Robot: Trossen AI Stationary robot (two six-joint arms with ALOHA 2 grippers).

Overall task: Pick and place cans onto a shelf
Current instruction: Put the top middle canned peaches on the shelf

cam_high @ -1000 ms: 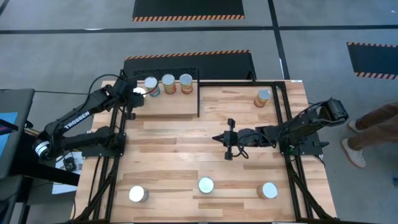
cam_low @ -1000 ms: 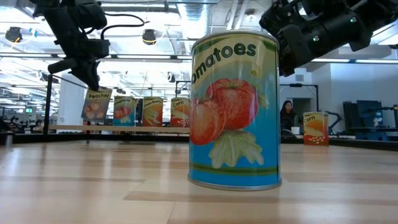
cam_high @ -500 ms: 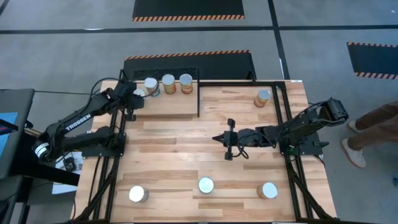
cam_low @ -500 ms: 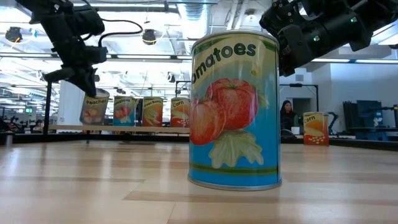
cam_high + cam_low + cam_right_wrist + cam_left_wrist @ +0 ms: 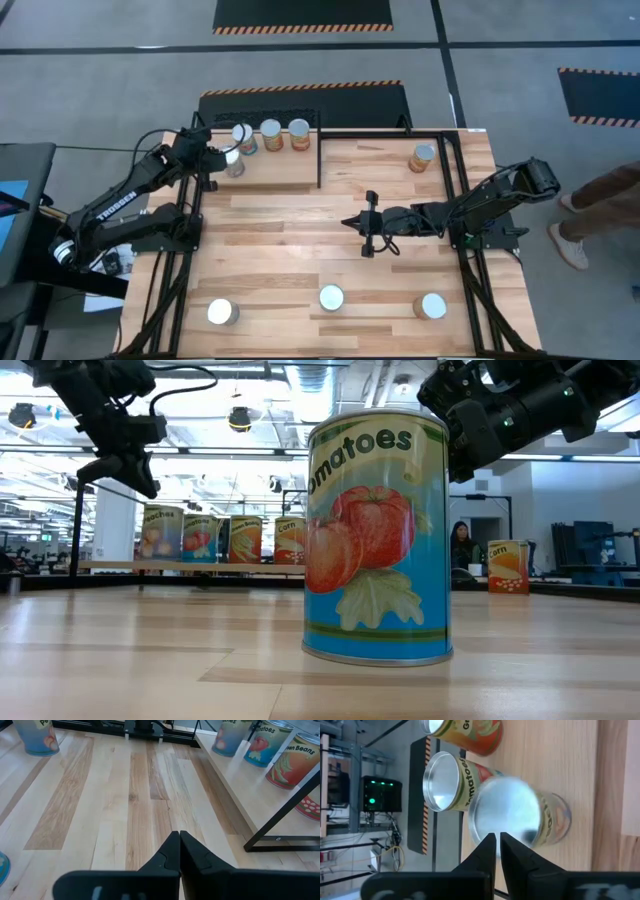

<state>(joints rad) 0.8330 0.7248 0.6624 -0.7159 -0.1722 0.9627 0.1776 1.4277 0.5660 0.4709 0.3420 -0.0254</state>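
The shelf (image 5: 285, 170) is a light board in a black frame at the table's far left. Three cans (image 5: 270, 133) stand in a row along its far edge. A bluish-grey can (image 5: 236, 164) stands upright on its base just in front of them; it also shows in the low view (image 5: 160, 531) and the left wrist view (image 5: 512, 817). My left gripper (image 5: 216, 158) hovers beside and above that can's top, fingers shut and empty. My right gripper (image 5: 347, 222) is shut and empty over the table's middle.
One orange can (image 5: 422, 157) stands at the far right. Three cans (image 5: 222, 312) (image 5: 331, 297) (image 5: 432, 306) stand along the near edge; the middle one is the tomato can (image 5: 378, 535). A person's legs (image 5: 600, 200) show beyond the right edge.
The bluish-grey can, which hung tilted below my left gripper's fingers, has settled onto the shelf in front of the row. The gripper has stayed shut and hardly moved. The can now stands upright. My right arm has kept still.
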